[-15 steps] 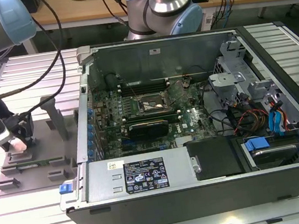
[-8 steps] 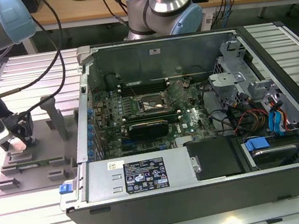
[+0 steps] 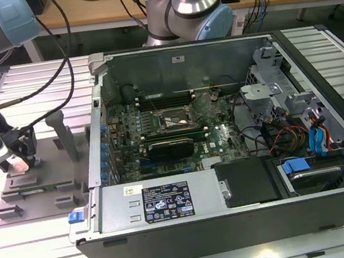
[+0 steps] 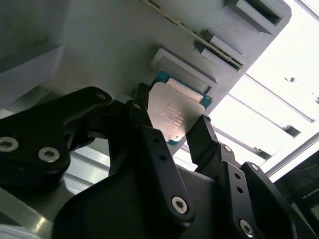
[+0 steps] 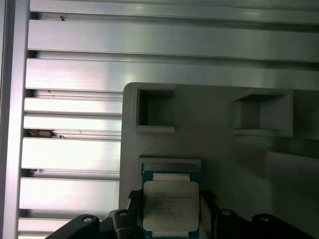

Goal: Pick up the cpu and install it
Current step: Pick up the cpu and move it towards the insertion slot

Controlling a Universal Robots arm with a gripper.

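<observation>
The cpu (image 5: 171, 206) is held just above the grey fixture plate (image 5: 219, 144), clamped across two opposite edges by the half-open tool (image 4: 172, 119), with the motherboard socket (image 3: 172, 120) well apart toward the exterior view's right.

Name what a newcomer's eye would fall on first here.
The open computer case dominates the exterior view, its motherboard socket in the middle. At the exterior view's left, the gripper is down at the grey fixture plate. In both wrist views the shiny cpu sits right at the gripper.
</observation>
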